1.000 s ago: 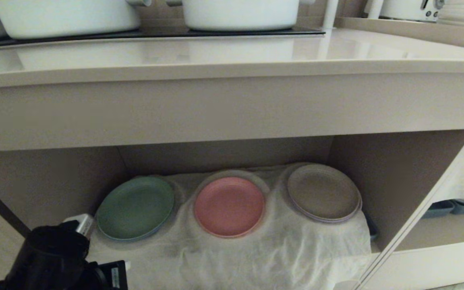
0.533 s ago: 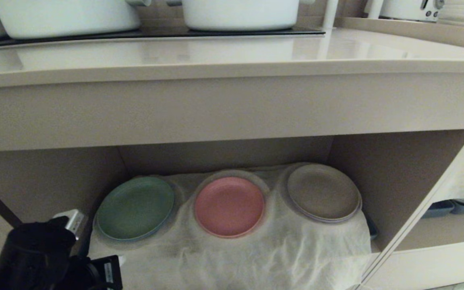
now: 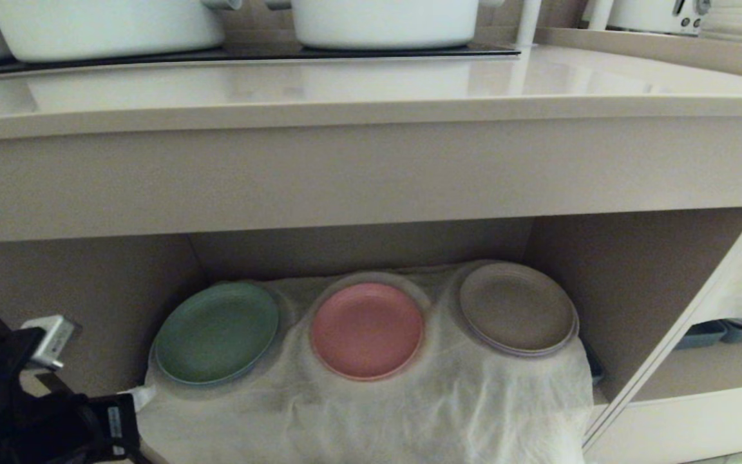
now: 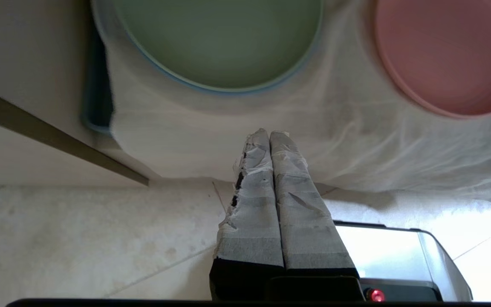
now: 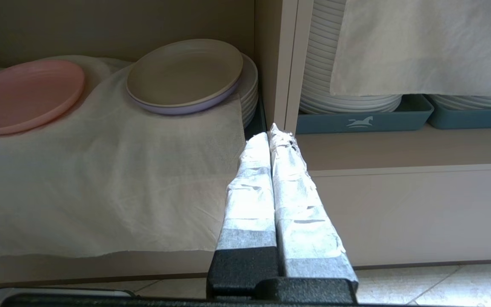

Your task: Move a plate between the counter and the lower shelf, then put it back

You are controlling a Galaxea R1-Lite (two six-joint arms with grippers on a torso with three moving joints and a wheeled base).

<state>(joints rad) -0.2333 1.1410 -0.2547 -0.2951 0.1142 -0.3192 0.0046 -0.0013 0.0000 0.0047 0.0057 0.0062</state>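
Pink plate (image 3: pixel 366 330) sat flat on the gauzy white cloth (image 3: pixel 409 412) in the lower shelf (image 3: pixel 635 283), between green plate (image 3: pixel 216 333) and grey-brown plate (image 3: pixel 516 309). Left gripper (image 4: pixel 270 135) was nearer, low outside the shelf, with the plate ahead and off to its right; jaws pressed together, empty. Right gripper (image 5: pixel 272 130) likewise closed, empty. Matte, round, shallow rim.

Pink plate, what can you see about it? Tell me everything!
The pink plate is small and round, with a matte surface and a low raised rim all the way around. It looks like plain plastic or ceramic, and nothing lies on it. It lies flat on the white cloth in the lower shelf, in the middle of a row, between the green plate and the grey-brown plate, touching neither. No gripper touches it.
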